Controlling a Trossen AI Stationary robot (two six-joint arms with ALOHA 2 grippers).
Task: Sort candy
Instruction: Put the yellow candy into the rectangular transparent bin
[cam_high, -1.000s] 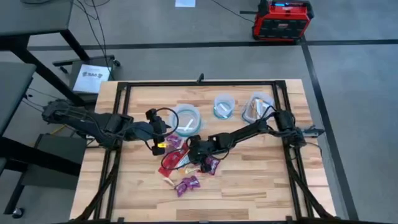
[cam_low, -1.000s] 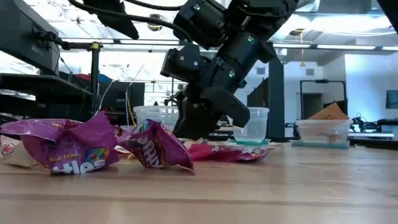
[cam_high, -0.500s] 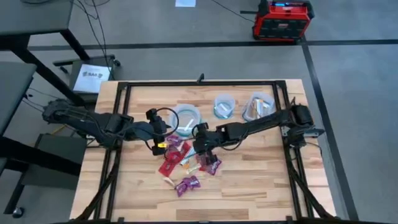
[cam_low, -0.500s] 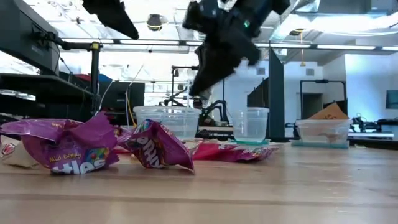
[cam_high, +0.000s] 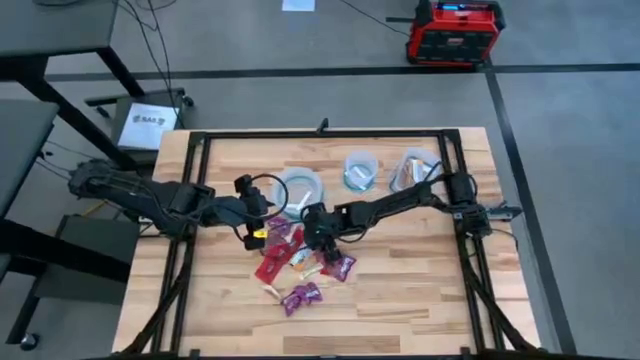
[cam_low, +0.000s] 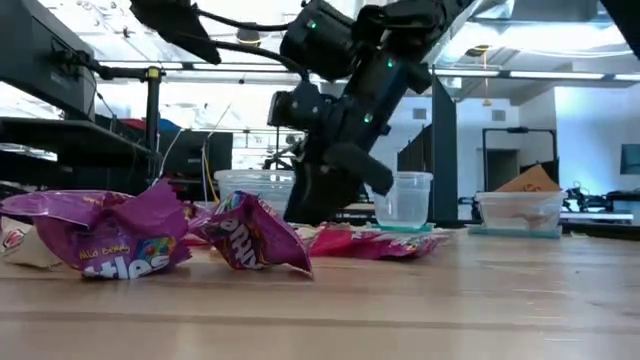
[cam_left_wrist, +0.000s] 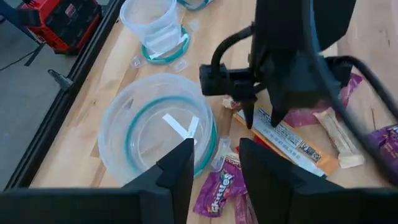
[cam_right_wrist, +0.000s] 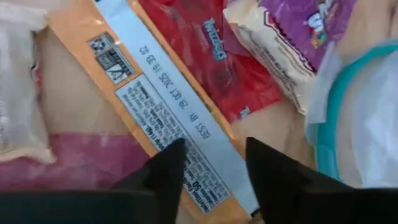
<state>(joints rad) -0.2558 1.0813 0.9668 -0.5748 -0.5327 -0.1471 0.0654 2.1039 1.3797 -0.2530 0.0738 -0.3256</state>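
Observation:
The candy (cam_high: 295, 262) lies in a loose pile on the wooden table: red (cam_right_wrist: 205, 56) and purple (cam_right_wrist: 298, 31) packets, pale wrappers and an orange-white bar wrapper (cam_right_wrist: 168, 106). My right gripper (cam_high: 316, 232) is low over the pile, open, its fingers astride the orange-white bar wrapper (cam_left_wrist: 292, 146). My left gripper (cam_high: 256, 222) hovers open beside the big clear container (cam_left_wrist: 158, 127), which holds two white strips (cam_left_wrist: 181, 127). In the low view, purple packets (cam_low: 130, 240) lie in front. My right gripper comes at the orange-white bar wrapper (cam_right_wrist: 186, 146) from above, fingers pointing down, open, and lying across the bar. The wrapper lies flat on the table. Whether the fingertips touch it, I cannot tell.
Three clear blue-rimmed containers stand along the far side: the big one (cam_high: 300, 190), a small one (cam_high: 359, 170), and one at the right (cam_high: 413, 172) with something orange in it. The table's black frame rails (cam_high: 190, 250) run along both sides.
My right gripper has risen clear of the pile, then come back down over the orange-white bar wrapper. My left gripper and the candy have kept still.

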